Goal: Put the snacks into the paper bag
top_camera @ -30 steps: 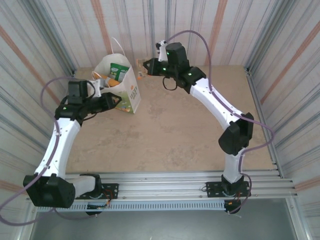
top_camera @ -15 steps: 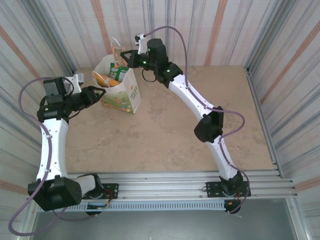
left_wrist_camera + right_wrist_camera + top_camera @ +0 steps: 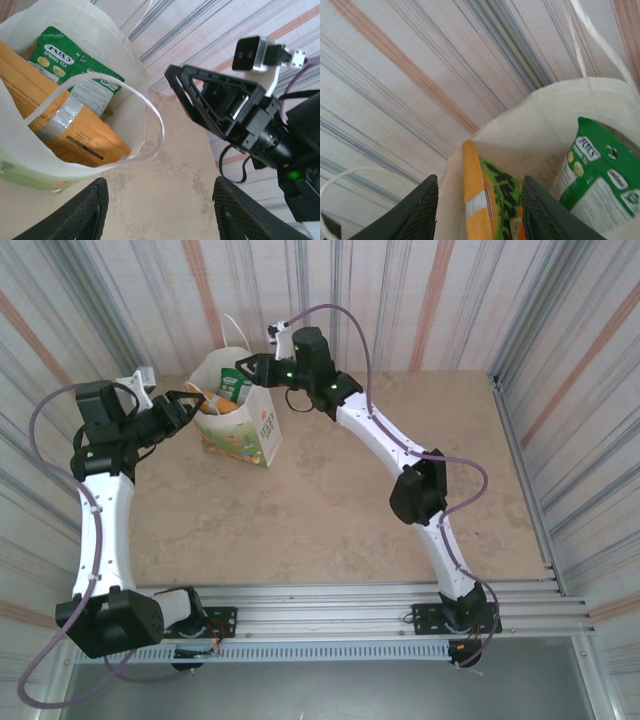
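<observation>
1. From my left wrist cam, the green packet (image 3: 52, 57) in the bag (image 3: 134, 67) clearly reads "FOX'S SPRING TEA".
2. On my right wrist cam that same packet only gives me the "FOX'S" logo. The rest is too small.
3. The second green packet (image 3: 501, 192) has big black letters, cut off, so I can't read them.
4. The orange packet (image 3: 80, 137) has fine print, way too blurry to read.

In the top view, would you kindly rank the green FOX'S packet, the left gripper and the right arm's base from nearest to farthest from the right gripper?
From the right gripper:
1. The green FOX'S packet, just beside it in the paper bag.
2. The left gripper, at the bag's left.
3. The right arm's base, far bottom right.
</observation>
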